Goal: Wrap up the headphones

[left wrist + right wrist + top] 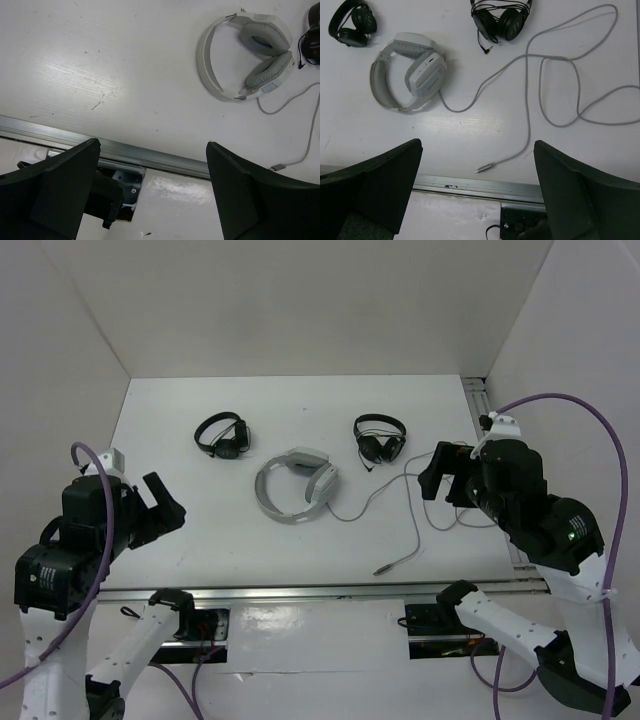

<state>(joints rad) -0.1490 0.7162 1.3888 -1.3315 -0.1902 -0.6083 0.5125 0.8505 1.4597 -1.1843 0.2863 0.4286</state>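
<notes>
Headphones (318,487) lie flat, untouched (cable (527,110) sprawls loose to their right).

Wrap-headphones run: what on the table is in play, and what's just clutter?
In play:
- grey-white headphones
- their long grey cable, trailing loose across the table

Lying about:
- left black headphones
- right black headphones

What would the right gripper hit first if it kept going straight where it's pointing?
Probably the bare table, close to the plug of the grey cable from the headphones. Nothing lies between the open right gripper and that spot, though depth is unclear.
</notes>
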